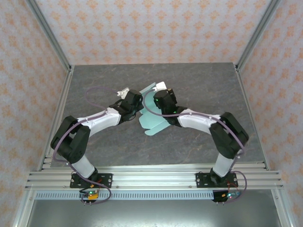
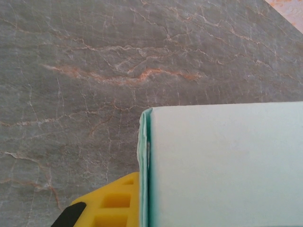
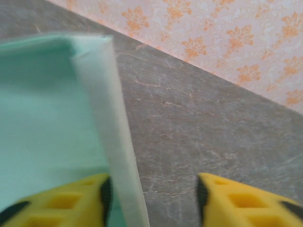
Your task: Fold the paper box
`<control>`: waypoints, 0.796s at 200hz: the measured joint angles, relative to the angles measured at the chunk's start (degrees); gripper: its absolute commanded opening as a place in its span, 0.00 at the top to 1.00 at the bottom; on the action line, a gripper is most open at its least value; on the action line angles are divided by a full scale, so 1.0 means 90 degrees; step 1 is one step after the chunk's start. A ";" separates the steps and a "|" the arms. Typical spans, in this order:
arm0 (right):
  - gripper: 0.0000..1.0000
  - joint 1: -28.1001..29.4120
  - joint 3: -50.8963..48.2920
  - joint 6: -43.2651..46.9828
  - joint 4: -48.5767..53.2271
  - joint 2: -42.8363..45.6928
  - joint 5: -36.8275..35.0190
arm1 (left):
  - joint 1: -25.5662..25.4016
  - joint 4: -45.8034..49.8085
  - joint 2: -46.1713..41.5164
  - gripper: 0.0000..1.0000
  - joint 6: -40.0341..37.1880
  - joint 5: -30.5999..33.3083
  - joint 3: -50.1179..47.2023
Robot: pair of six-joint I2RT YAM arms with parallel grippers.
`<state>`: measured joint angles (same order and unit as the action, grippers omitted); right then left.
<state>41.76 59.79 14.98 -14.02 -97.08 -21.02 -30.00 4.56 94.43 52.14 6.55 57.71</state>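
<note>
Overhead, two arms, the left arm [image 1: 94, 123] and the right arm [image 1: 203, 120], reach from the near rail [image 1: 151, 177] and meet at the middle of the grey marbled table [image 1: 203, 90]. One paper box [image 1: 154, 124], a pale mint sheet, lies fanned out between and under their wrists, and from up there I can't tell how the jaws stand. The left wrist camera is closer: the left gripper [image 2: 140, 203] is clamped on a folded edge of the card. One yellow finger [image 2: 111, 205] presses against it, and a broad flat panel spreads off to the right. From the right wrist, the right gripper [image 3: 154, 191] stands parted, its two yellow fingers [image 3: 241, 205] with bare table between them. A raised flap of the card leans against the inner face of the left-hand one. Orange-patterned walls [image 1: 151, 28] close in three sides.
</note>
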 measured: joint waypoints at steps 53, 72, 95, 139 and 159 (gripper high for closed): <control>0.23 -0.0476 -0.0457 -0.2108 0.1207 0.2994 0.1207 | 0.0007 0.0811 0.0486 1.00 0.0828 0.0017 0.0748; 0.28 -0.0483 -0.0741 -0.3281 0.1486 0.3755 0.1722 | 0.0019 0.0971 0.0593 1.00 0.1292 -0.0024 0.0794; 0.26 -0.0321 -0.1287 -0.4359 0.1600 0.4022 0.2431 | 0.0104 0.1022 0.0772 1.00 0.1829 -0.0219 0.0794; 0.24 -0.0143 -0.1824 -0.5770 0.2198 0.3764 0.2844 | 0.0185 0.0704 0.1018 1.00 0.2620 -0.0675 0.0709; 0.28 -0.0143 -0.1705 -0.6084 0.2193 0.3434 0.2960 | 0.0182 0.0459 0.1027 1.00 0.2866 -0.0852 0.0600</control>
<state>40.47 44.45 -39.77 5.72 -66.17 5.63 -28.36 8.69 103.68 77.93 -1.13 63.11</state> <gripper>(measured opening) 0.742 0.092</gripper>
